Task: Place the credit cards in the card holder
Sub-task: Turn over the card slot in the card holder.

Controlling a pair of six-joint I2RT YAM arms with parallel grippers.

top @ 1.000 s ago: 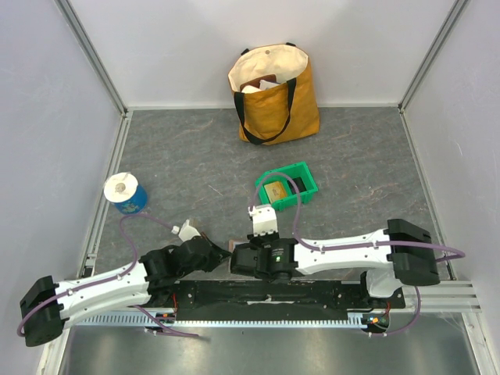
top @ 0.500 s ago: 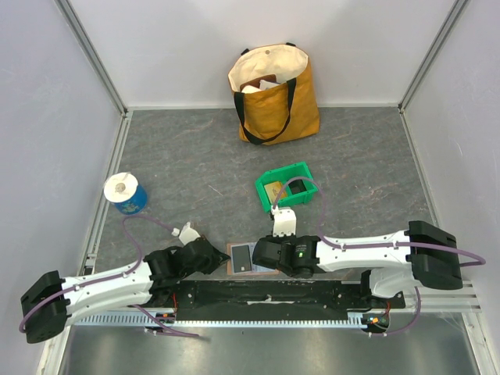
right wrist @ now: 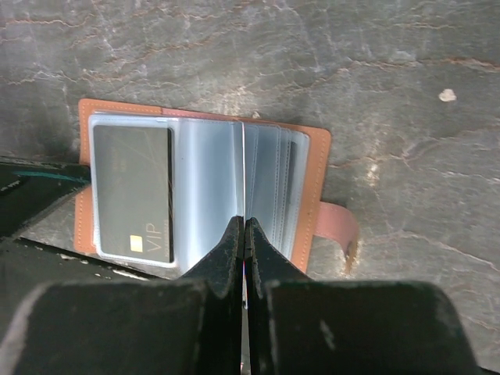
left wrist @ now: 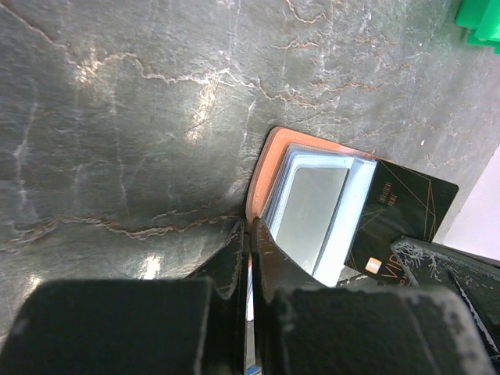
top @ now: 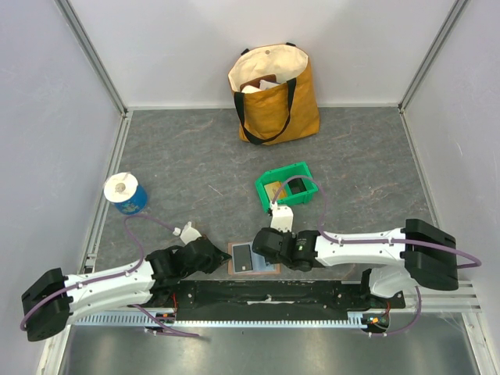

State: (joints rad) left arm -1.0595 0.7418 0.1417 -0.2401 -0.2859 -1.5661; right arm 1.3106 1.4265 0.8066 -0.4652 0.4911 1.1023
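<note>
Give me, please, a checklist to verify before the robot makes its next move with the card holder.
1. Card holder lies open: ok.
2. Black card fully pocketed: ok; the right wrist view shows it under a clear sleeve.
3. Left gripper shut at the holder's edge: ok.
4. Right gripper shut, tips holding a second black card over the holder's sleeves: ok.
5. Next card located: ok; it is in the right gripper.

Terracotta card holder (right wrist: 319, 168) lies open flat, clear sleeves fanned, snap tab out; 1 black card (right wrist: 133, 191) sleeved inside.
</note>
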